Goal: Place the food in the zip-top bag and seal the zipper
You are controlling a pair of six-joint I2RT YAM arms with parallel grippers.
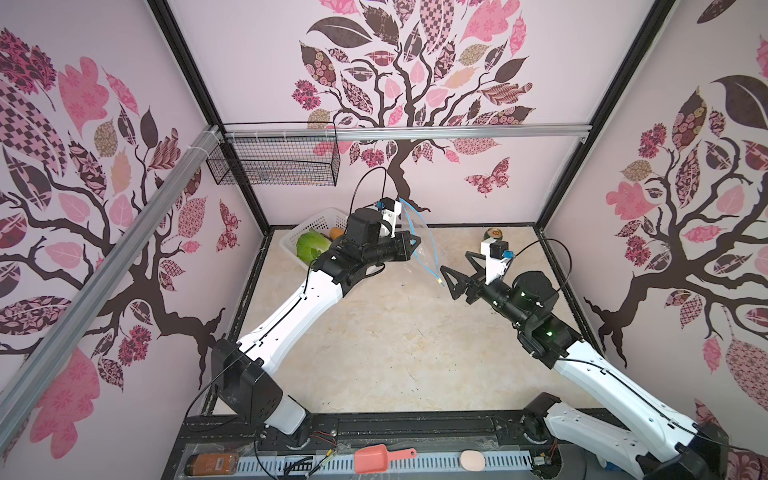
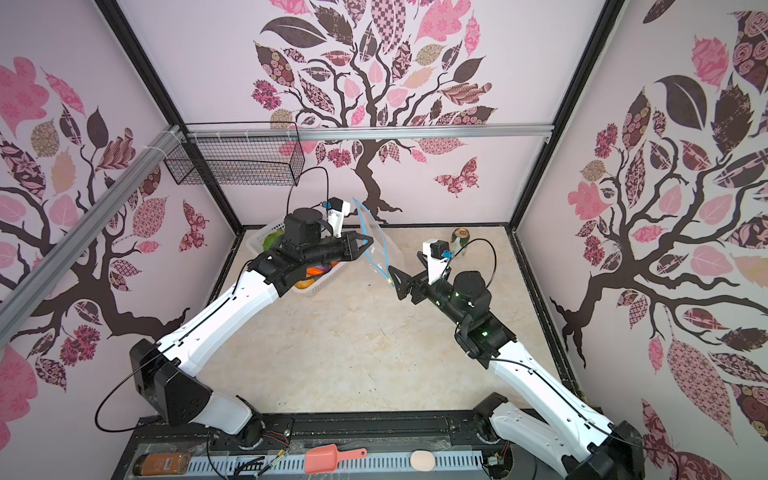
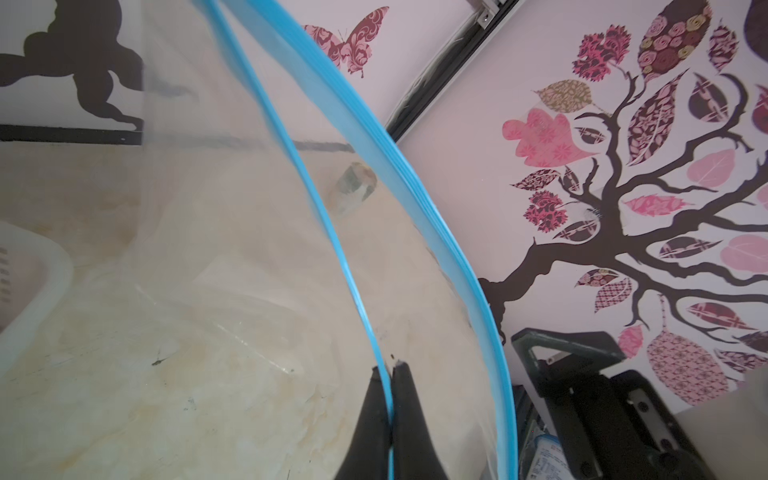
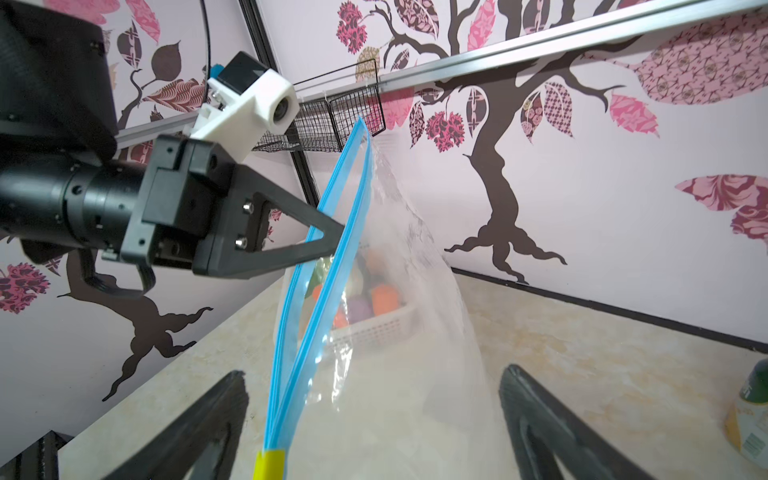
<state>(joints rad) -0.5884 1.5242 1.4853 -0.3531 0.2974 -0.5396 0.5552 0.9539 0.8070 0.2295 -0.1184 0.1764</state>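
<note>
The large clear plastic zip-top bag (image 1: 423, 243) is held above the marble-patterned table (image 1: 395, 353) by the left claw (image 1: 415, 240). That claw is clenched on one lip of the light-blue zipper (image 4: 278, 415), a pinch seen closely in both wrist views, at the fingertips (image 3: 376, 374). The right claw (image 1: 454, 262) is released, its jaws spread wide either side of the yellow slider tab (image 4: 270, 463).

The toy vegetables (image 4: 374, 299) lie in the white perforated basket (image 1: 291, 243) below the left claw. A green cabbage (image 1: 309, 247) is shown in a top view. An orange piece (image 4: 384, 300) and a purple piece (image 4: 359, 308) are seen through the bag in the right wrist view.

Two claws, one bag, one basket and one green-white drink can (image 1: 494, 234) beyond the right claw are counted. The vegetables cannot be fully counted.
</note>
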